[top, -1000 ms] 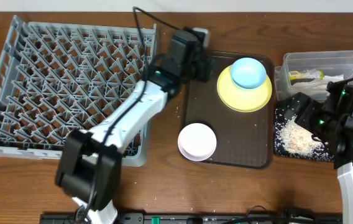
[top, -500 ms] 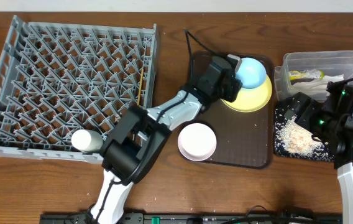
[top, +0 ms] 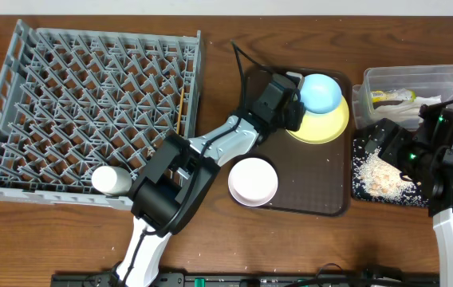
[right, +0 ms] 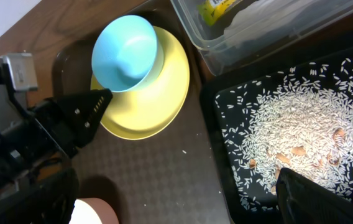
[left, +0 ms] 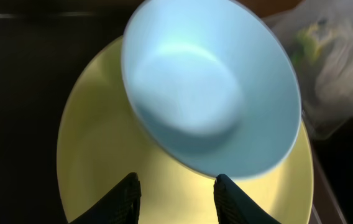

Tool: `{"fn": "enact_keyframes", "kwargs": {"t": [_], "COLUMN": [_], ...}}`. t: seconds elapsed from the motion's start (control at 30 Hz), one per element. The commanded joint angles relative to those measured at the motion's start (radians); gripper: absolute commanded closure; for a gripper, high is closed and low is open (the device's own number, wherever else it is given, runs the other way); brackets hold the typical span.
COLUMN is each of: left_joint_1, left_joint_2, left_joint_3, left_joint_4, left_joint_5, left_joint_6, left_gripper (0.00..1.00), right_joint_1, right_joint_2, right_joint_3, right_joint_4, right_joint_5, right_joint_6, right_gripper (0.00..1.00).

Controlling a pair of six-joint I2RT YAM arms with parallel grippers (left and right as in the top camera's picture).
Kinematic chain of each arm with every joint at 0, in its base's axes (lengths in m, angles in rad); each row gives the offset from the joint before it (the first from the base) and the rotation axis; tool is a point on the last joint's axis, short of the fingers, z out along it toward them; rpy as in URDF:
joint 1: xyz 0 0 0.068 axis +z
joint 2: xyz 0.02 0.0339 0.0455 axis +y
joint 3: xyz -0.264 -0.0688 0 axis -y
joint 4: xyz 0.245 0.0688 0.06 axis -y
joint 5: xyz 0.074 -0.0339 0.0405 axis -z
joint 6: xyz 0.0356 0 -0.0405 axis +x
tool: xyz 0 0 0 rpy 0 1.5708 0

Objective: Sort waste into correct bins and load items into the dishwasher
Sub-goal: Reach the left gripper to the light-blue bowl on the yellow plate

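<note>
The wooden worktop point(top: 314, 247) carries the large grey dish rack point(top: 91, 104) on its left half. A thin wooden chopstick point(top: 181, 113) stands among the pegs close to the rack's right wall; whether a second one is with it cannot be told.

Just right of the rack lies the dark brown serving tray point(top: 306, 187), and right of that the two bins: the clear plastic tub point(top: 418, 73) at the back and the shallow black tray point(top: 357, 190) in front of it.

The left arm reaches across from the rack's front corner to the back of the brown tray. There the yellow plate point(top: 322, 127) sits, with the light blue bowl point(top: 322, 92) tilted on its far side. The left hand point(left: 178, 184) is just at the bowl's near rim, fingers partway apart with bare plate showing between them, and nothing clamped.

The right hand point(top: 372, 143) hovers over the back end of the black tray, spread wide and empty.

The small white bowl point(top: 253, 181) rests on the brown tray's front left corner, overhanging its edge.

Inside the clear tub lie the green-and-yellow snack wrapper point(top: 390, 96) and the crumpled white napkin point(top: 419, 100) beside it.

The beige rice crumbs point(right: 301, 124) are heaped in the black tray, and a few stray grains dot the brown tray.
</note>
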Motion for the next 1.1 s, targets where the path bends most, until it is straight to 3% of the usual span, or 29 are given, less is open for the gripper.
{"fn": "enact_keyframes", "kwargs": {"t": [0.0, 0.2, 0.9, 1.07], "left_joint_1": [0.014, 0.02, 0.019, 0.019], "left_joint_2": [0.002, 0.002, 0.077, 0.077], "left_joint_3": [0.019, 0.019, 0.019, 0.019], "left_joint_4": [0.031, 0.095, 0.107, 0.07], "left_joint_5": [-0.016, -0.013, -0.065, -0.063], "left_joint_6": [-0.105, -0.191, -0.182, -0.127], "left_gripper": [0.59, 0.59, 0.59, 0.62], "right_joint_1": [-0.006, -0.006, 0.003, 0.004], "right_joint_2": [-0.001, -0.001, 0.01, 0.01], "right_joint_3": [0.013, 0.013, 0.013, 0.013], "right_joint_4": [-0.001, -0.001, -0.001, -0.001], "right_joint_5": [-0.004, -0.004, -0.004, -0.005], "right_joint_6": [-0.006, -0.006, -0.006, -0.006], "right_gripper": [0.01, 0.01, 0.01, 0.01]}}
